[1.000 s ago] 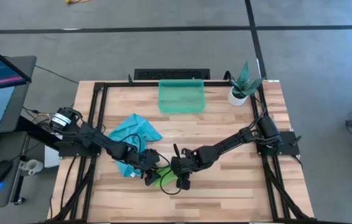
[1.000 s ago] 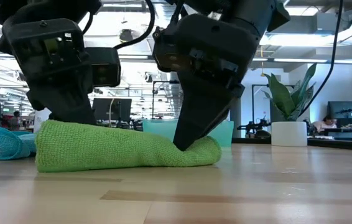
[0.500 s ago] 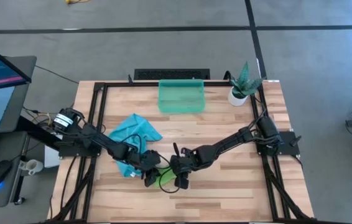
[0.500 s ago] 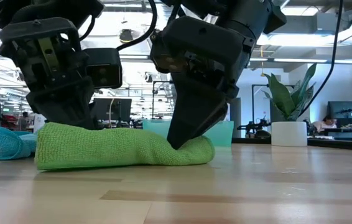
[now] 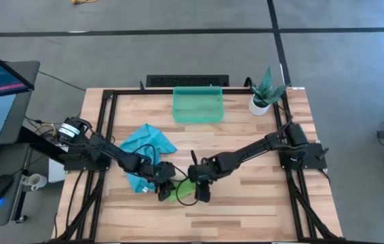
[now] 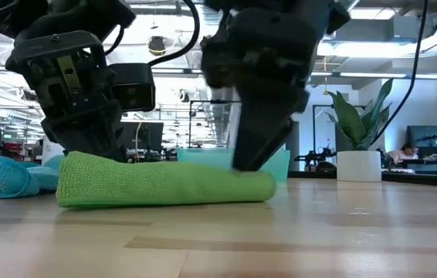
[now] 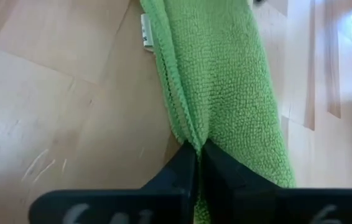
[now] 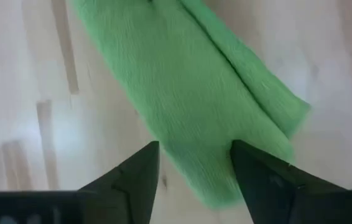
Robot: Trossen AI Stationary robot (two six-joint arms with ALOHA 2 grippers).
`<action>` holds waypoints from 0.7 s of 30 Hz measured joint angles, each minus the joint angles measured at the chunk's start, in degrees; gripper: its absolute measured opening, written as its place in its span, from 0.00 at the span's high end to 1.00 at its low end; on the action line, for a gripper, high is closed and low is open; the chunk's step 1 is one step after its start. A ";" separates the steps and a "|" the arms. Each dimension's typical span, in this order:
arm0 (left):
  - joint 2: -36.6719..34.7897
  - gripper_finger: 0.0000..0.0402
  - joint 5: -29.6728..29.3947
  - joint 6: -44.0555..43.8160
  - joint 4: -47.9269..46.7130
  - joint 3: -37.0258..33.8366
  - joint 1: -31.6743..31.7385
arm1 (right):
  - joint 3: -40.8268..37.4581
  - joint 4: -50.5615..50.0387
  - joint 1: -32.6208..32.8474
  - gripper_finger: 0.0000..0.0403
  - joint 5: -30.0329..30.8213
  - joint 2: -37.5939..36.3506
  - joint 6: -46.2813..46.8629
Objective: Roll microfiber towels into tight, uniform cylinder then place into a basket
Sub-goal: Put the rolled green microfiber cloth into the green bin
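The rolled green towel (image 5: 180,192) lies low in the middle of the high view; soft and light, it unrolls easily. Left gripper (image 7: 198,163) pinches its end; right gripper (image 8: 194,163) stands open over the other end

The scene is being lit evenly and brightly from overhead, soft glare is being thrown across the table (image 6: 319,232), ceiling lamps (image 6: 157,46) are being blown out behind, and the right arm (image 6: 269,69) is being smeared by motion blur.
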 joint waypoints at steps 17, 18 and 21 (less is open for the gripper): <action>-0.12 0.99 1.97 4.21 -1.98 0.00 1.21 | -7.27 1.58 6.37 0.43 24.34 -6.47 -6.68; -0.12 0.99 1.99 4.60 -2.00 0.00 1.21 | -7.25 1.58 6.10 0.43 23.83 -5.65 -6.65; -0.10 0.99 3.07 7.23 -2.12 -0.04 1.26 | -6.31 0.56 4.94 0.43 20.20 -4.48 -6.75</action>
